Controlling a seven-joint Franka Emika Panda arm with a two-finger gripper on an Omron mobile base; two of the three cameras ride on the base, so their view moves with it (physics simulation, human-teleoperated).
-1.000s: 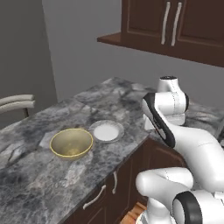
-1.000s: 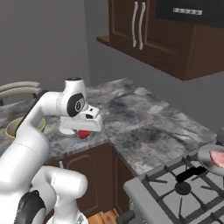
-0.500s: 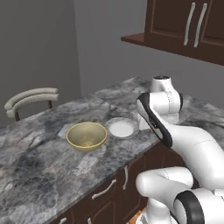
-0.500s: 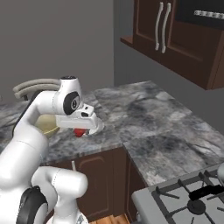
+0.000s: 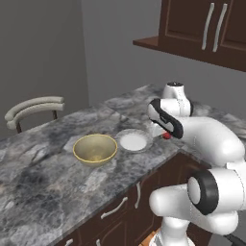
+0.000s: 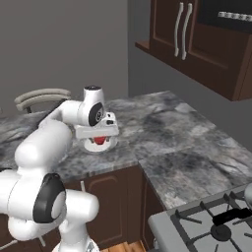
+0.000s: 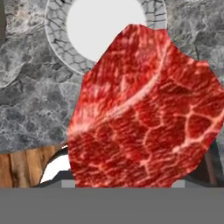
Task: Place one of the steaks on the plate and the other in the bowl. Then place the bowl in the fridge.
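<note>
One steak (image 7: 144, 109) clamped in gripper (image 6: 100, 138) | nearer plate (image 5: 133, 141) than before

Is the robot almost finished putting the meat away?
Not nearly. Nothing looks done yet: the plate and the bowl on the counter are both bare. In hand now: the gripper holds one steak next to the plate, not yet set down. Left to do: lay this steak down, put the other steak in the other dish, then carry the bowl to the fridge.

The grey marble counter (image 5: 57, 178) carries the bowl (image 5: 94, 149) and plate (image 5: 133, 141).
</note>
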